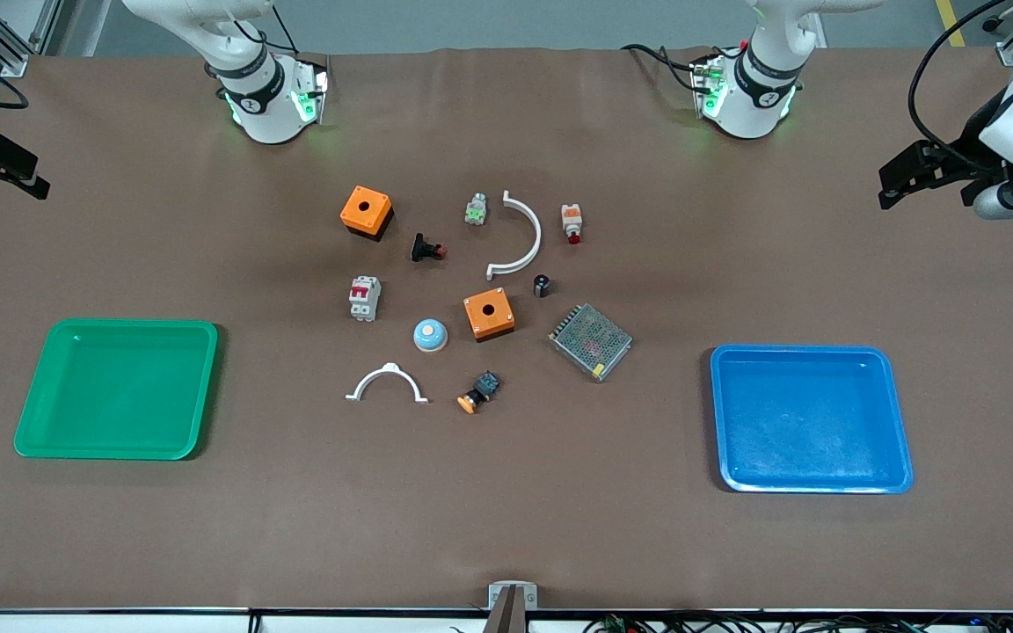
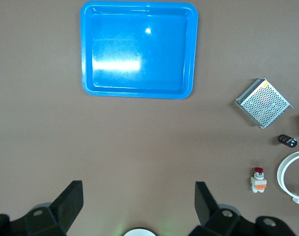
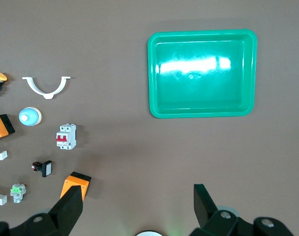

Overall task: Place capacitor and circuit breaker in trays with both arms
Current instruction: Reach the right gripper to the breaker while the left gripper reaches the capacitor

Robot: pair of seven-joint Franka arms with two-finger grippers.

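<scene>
High front camera looks down across the table (image 1: 120, 545) at both arm bases, up at eleven and one o'clock, taking in the whole spread. Left wrist camera stares straight down from well up, its own open fingers (image 2: 70, 201) at six o'clock, blue tray (image 2: 88, 54) at twelve. Right wrist camera does the same, green tray (image 3: 154, 73) near one o'clock. Front shares the blue tray (image 1: 722, 422) with the left wrist view, and the green tray (image 1: 40, 396) with the right wrist view.
</scene>
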